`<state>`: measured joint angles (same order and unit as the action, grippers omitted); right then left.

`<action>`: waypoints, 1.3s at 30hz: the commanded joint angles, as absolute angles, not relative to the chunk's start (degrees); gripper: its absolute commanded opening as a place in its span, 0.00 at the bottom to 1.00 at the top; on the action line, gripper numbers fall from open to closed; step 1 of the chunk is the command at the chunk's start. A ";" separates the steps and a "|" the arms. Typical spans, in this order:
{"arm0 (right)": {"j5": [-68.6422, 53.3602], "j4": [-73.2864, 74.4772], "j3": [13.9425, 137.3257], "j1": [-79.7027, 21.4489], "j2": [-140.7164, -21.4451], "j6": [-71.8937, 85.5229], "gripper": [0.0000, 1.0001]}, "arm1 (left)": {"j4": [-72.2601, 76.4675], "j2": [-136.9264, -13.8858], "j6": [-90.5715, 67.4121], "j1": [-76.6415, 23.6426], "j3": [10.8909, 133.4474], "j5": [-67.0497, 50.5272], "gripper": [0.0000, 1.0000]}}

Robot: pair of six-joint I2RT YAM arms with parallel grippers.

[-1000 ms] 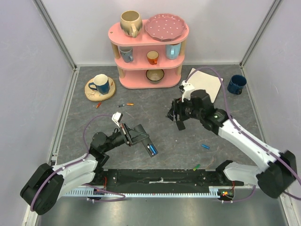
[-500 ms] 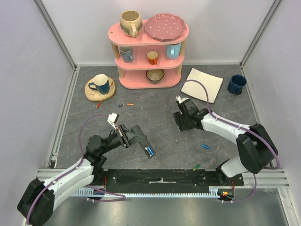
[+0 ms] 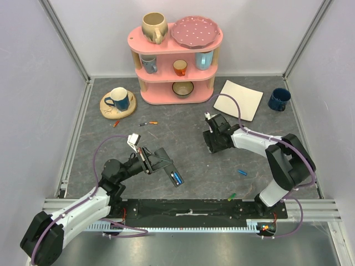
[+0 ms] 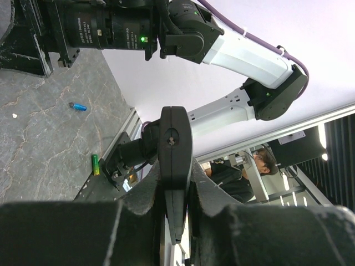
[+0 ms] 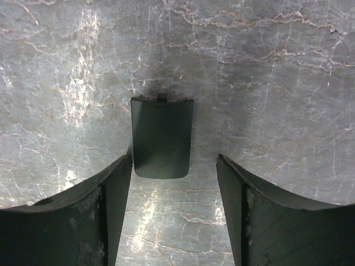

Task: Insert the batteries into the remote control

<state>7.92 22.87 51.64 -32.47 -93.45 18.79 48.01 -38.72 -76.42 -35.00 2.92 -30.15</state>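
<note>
- Remote control (image 3: 166,166): clamped in the closed left gripper (image 3: 151,159) and angled with its open bay facing up, probably so that cells can be dropped in from above. It is held clear of the table (image 3: 188,124).
- Seated blue battery (image 3: 176,177): lies in the bay at the end away from the gripper.
- Battery cover (image 5: 162,137): dark panel with a small tab, flat on the table and well apart from the remote. It is probably set aside until loading ends.
- Right gripper (image 5: 173,162): jaws spread wide and empty, straddling the cover's near end. Contact with the cover cannot be told.
- Loose blue battery (image 3: 242,172) and green battery (image 3: 232,196): on the table near the right arm's base.
- Orange battery (image 3: 152,122): on the table near the pink shelf (image 3: 176,61).
- Overhead view alone shows the bay and the seated cell.
- Right wrist view alone shows the cover, which the gripper hides from overhead.
- Left wrist view shows the remote edge-on between the fingers (image 4: 222,221), with the bay unseen.
</note>
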 commanded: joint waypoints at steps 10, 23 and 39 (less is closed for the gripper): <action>3.69 19.51 53.61 -31.11 -96.85 16.87 0.65 | 48.25 -38.94 -73.48 -34.37 1.06 -30.67 0.02; 3.78 22.15 54.23 -31.11 -99.14 16.61 0.52 | 49.57 -40.69 -73.74 -34.28 0.97 -30.76 0.02; 0.18 26.97 53.61 -31.11 -88.61 18.46 0.33 | 55.19 -48.60 -74.88 -34.28 2.72 -28.92 0.02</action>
<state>2.94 22.63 53.60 -31.22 -94.72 17.39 49.47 -46.22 -75.53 -34.48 2.90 -30.13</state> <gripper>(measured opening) 0.465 0.205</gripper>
